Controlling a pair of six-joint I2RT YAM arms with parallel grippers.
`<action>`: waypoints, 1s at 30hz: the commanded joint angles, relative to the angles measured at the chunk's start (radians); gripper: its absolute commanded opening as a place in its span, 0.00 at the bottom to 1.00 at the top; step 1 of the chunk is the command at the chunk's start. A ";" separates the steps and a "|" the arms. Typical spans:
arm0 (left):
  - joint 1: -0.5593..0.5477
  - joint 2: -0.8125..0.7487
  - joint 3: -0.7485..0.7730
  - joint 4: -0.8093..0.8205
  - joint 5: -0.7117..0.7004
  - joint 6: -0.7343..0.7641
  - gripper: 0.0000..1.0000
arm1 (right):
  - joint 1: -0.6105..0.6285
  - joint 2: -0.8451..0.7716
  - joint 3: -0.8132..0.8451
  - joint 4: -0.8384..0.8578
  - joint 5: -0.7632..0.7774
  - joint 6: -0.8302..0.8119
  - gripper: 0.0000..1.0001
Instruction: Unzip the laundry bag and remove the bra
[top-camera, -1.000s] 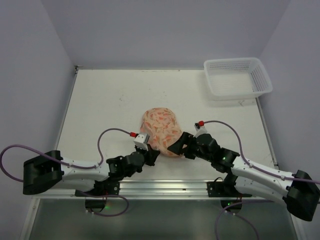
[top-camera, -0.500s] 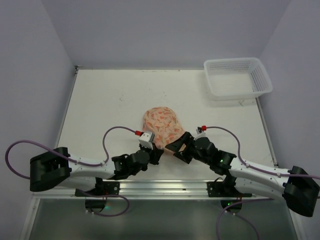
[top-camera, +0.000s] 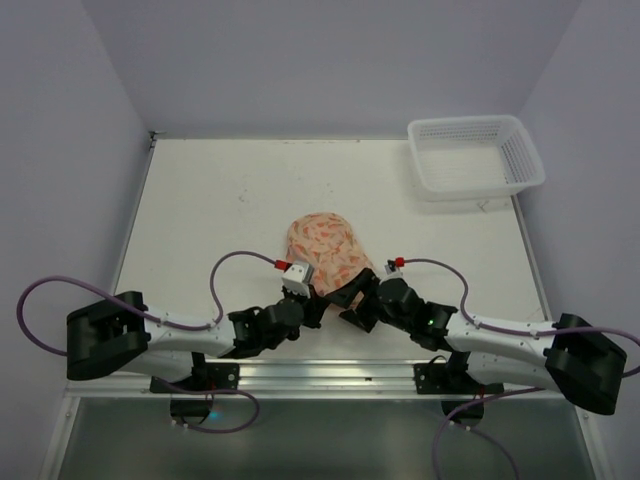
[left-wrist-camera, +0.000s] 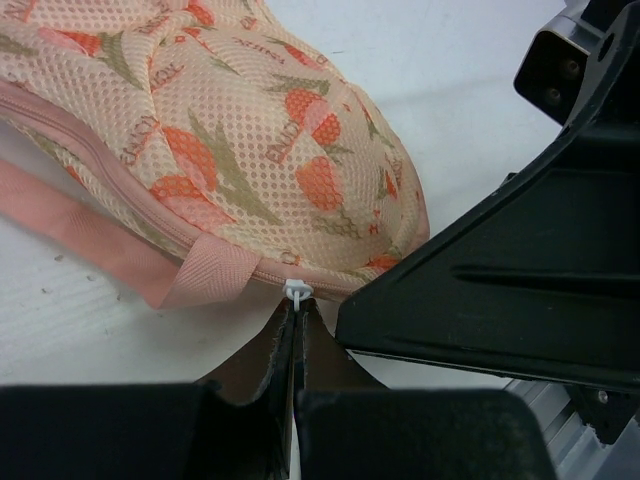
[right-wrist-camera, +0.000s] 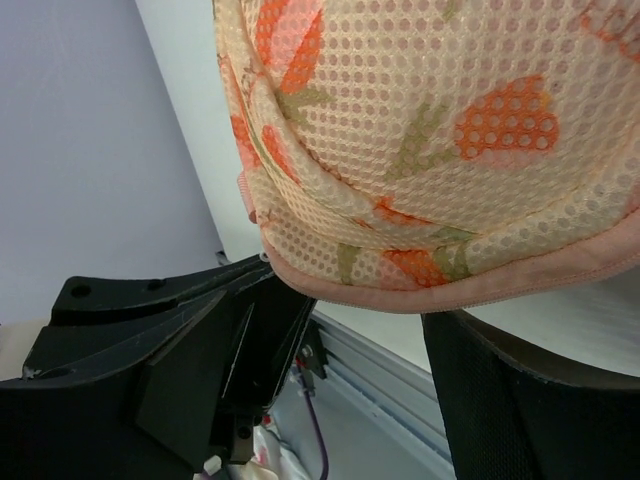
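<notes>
The laundry bag is a peach dome with orange print and lies zipped on the table. Its pink zip trim runs along the near edge. My left gripper is at that edge, shut on the small white zip pull, with the fingertips pressed together. My right gripper is open right beside it. Its wide jaws stand on either side of the bag's near rim, and one of its fingers shows in the left wrist view. The bra is hidden inside the bag.
A white plastic lattice basket stands at the back right corner of the table. The metal rail at the table's near edge lies nearer to me than both grippers. Purple walls close in the left, back and right sides.
Both grippers have closed in on the bag's near edge. The left one moved right and forward, the right one moved left and toward me. The bag has barely shifted.
</notes>
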 joint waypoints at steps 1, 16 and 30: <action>-0.006 -0.003 0.037 0.052 -0.036 0.014 0.00 | 0.007 0.009 -0.015 0.072 0.047 0.039 0.77; -0.007 -0.061 -0.009 0.069 0.000 0.011 0.00 | 0.008 -0.116 0.028 -0.168 0.304 0.042 0.14; -0.006 -0.055 -0.004 0.121 0.053 0.029 0.00 | 0.010 -0.098 0.060 -0.155 0.321 0.007 0.41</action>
